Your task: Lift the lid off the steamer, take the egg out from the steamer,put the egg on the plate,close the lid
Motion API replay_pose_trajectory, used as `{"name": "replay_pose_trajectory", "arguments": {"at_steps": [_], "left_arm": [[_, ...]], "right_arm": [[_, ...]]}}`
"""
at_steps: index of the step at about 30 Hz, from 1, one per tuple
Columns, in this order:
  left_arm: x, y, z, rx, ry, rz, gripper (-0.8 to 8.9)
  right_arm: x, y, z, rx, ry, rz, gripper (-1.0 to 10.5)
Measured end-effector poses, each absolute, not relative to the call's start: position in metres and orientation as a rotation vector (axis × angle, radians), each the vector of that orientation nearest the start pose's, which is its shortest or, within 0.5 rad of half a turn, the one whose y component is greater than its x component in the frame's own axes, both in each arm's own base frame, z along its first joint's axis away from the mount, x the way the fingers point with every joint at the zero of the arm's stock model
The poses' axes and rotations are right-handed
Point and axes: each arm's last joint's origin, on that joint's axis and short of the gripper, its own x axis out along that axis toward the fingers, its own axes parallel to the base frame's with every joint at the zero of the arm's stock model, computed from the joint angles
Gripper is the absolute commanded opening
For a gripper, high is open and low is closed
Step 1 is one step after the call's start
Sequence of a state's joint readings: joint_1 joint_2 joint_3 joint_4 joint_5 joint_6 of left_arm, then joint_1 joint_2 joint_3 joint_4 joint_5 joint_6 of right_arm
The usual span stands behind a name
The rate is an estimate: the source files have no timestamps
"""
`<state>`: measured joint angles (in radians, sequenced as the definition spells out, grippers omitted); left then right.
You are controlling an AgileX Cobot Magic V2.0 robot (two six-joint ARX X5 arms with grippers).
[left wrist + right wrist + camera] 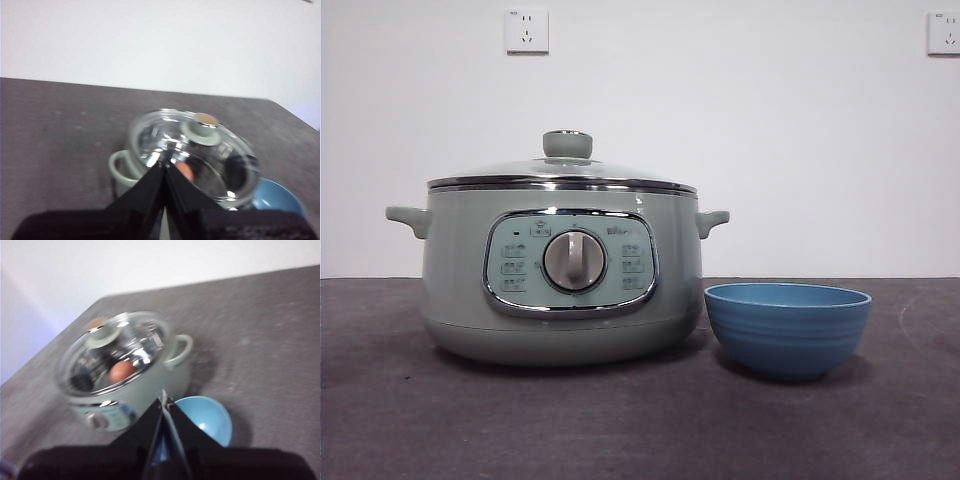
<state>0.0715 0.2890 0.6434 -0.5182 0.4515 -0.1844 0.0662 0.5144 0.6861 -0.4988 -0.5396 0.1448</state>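
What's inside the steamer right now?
Through the closed glass lid, one brownish egg lies inside the steamer. Reflections hide the rest of the interior, and the front view shows none of it.

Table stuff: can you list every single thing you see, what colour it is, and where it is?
steamer: one, pale green with a silver dial, on the dark table, beside the plate.
lid: one, clear glass with a chrome rim and green knob, sitting on the steamer.
egg: one, brownish-orange, inside the steamer, seen through the lid.
plate: one, blue bowl shape, on the table, nothing in it.
table: one, dark grey, under everything.
wall sockets: two, white, high on the white wall.
left gripper: one, black, jaws shut, held up short of the steamer.
right gripper: one, black, jaws shut, up above the table near the plate.
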Motion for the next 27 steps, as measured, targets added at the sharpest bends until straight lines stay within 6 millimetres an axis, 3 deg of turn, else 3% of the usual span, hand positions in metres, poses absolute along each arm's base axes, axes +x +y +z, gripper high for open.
{"name": "replay_pose_trajectory", "arguments": {"at_steps": [5, 10, 17, 23, 25, 27], "left_arm": [[0.075, -0.010, 0.332, -0.202, 0.287, -0.467, -0.08], [0.082, -0.011, 0.354, -0.178, 0.362, -0.539, -0.08], [0.084, -0.012, 0.368, -0.150, 0.452, -0.577, -0.08], [0.084, -0.012, 0.367, -0.138, 0.460, -0.582, 0.09], [0.084, -0.012, 0.367, -0.138, 0.460, -0.582, 1.09], [0.084, -0.012, 0.367, -0.138, 0.460, -0.582, 3.60]], "right_arm": [[0.118, 0.025, 0.341, 0.157, 0.458, 0.644, -0.1], [0.125, 0.028, 0.365, 0.096, 0.548, 0.692, -0.1], [0.129, 0.033, 0.365, 0.058, 0.701, 0.743, -0.1], [0.128, 0.036, 0.365, 0.039, 0.701, 0.768, 0.1], [0.129, 0.036, 0.365, 0.037, 0.695, 0.768, 0.8], [0.129, 0.036, 0.365, 0.036, 0.694, 0.769, 2.9]]}}
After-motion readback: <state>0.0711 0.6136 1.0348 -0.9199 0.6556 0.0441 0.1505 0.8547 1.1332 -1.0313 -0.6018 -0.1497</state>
